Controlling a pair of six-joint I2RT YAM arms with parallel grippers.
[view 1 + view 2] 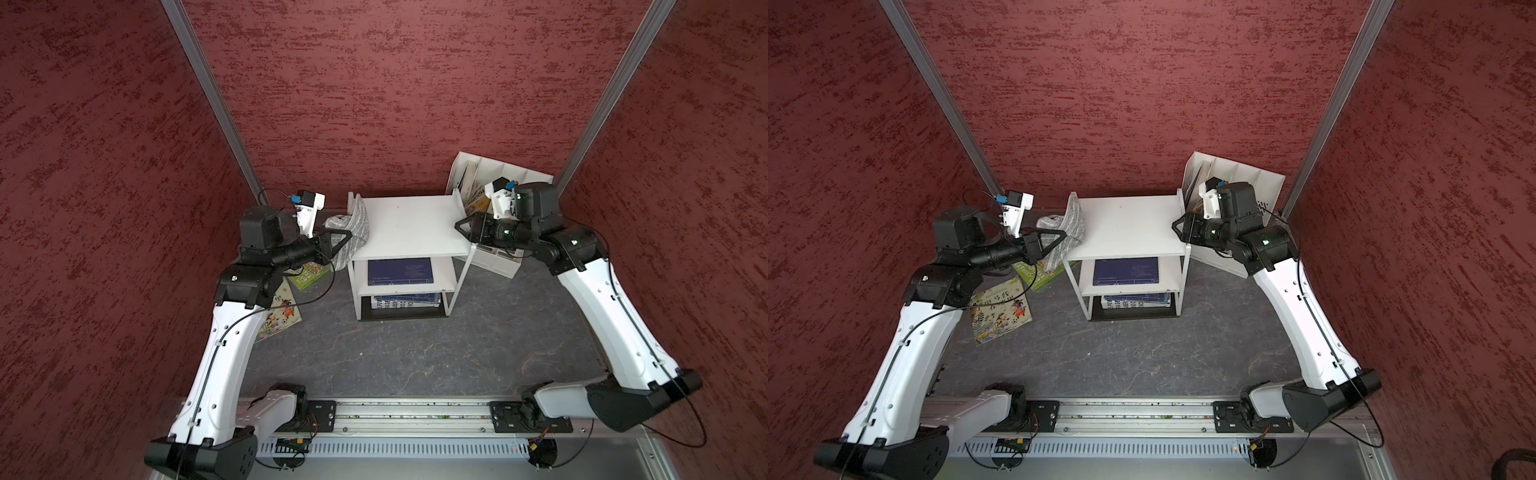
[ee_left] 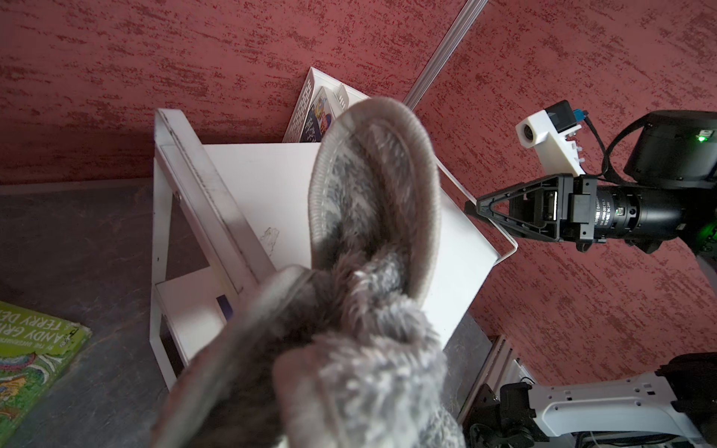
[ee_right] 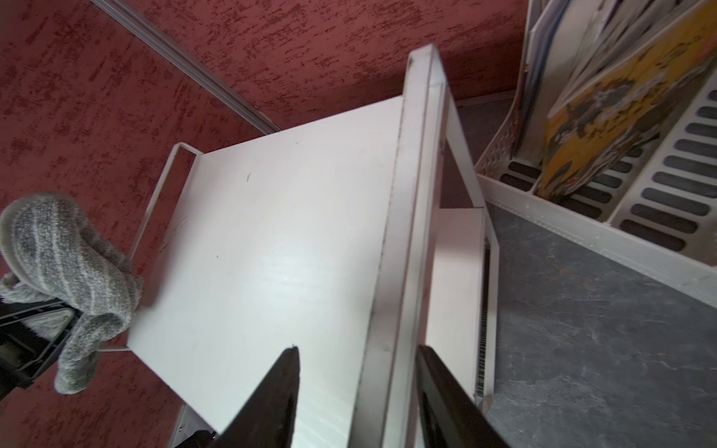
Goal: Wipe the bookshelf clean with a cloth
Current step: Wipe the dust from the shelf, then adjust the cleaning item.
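The left tool is clamping the floppy grey striped cloth at the left edge of the white three-tier bookshelf; the right tool, jaws apart, is straddling its right rail. Bracing there, then sweeping flat, seems wisest.

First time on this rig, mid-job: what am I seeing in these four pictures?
Two robot arms, each ending in a pincer. Two pictures look down from two overhead cameras; two come from cameras on the wrists. On the dark table stand the white bookshelf, with blue books on its lower tiers, and a slotted file holder; picture books lie beside. The left pincer is shut on the grey cloth at the shelf's edge. The right pincer is open, astride the opposite rail, holding nothing.
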